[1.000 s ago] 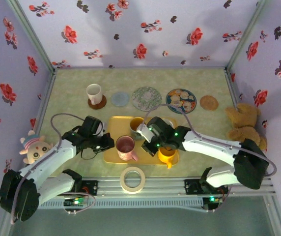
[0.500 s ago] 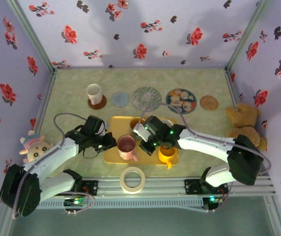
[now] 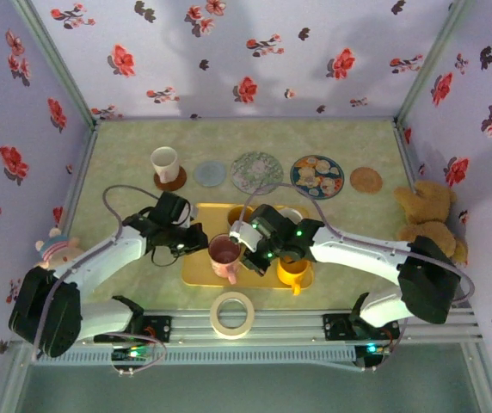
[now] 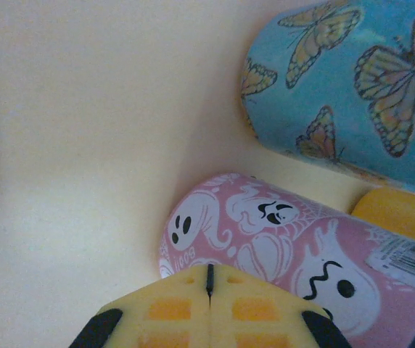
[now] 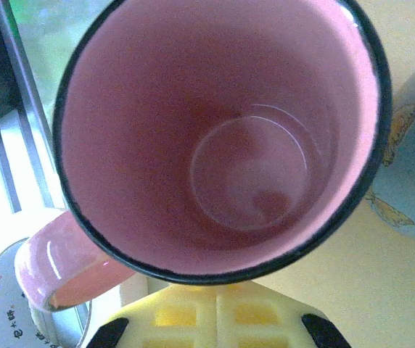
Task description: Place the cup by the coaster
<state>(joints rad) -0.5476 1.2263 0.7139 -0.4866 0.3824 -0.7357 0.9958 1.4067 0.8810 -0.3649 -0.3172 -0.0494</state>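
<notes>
The cup (image 3: 223, 252) is a pink mug with a dark rim, a plain pink inside (image 5: 222, 138) and white cartoon ghosts on its outer wall (image 4: 265, 239). It stands upright and empty on the yellow tray (image 3: 196, 267), and its loop handle (image 5: 55, 268) points toward the near edge of the worktop. Well apart from it, round coasters lie flat in a row along the far side of the worktop: a brown coaster (image 3: 171, 181) under a white cup (image 3: 165, 162), then a bare grey-blue coaster (image 3: 211, 173), a green patterned coaster (image 3: 257, 171), a blue pictured coaster (image 3: 316, 176) and a tan coaster (image 3: 366, 179).
</notes>
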